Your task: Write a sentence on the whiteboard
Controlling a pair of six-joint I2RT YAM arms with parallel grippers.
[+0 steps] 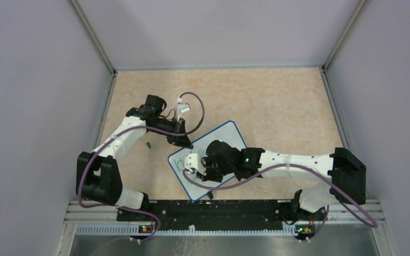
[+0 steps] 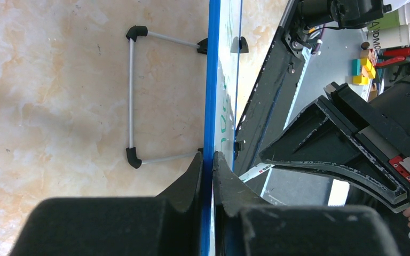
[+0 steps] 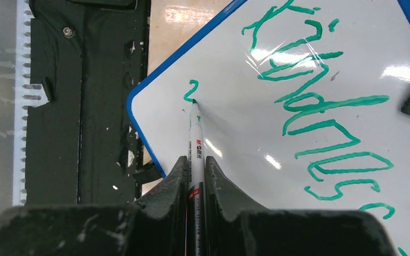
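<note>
On the beige tabletop (image 1: 277, 106) we see the whiteboard (image 1: 225, 136), rim pinched in our left gripper (image 2: 207, 159), its sentence (image 3: 320, 106) reading "kindness", our right gripper (image 3: 196, 166) clamping an M&G marker (image 3: 196, 136) by its barrel.

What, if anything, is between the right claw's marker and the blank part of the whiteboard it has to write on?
Nothing visible. The tip of the marker touches the whiteboard by a small green stroke, bare white surface beyond it. The left claw clamps the rim away from there.
</note>
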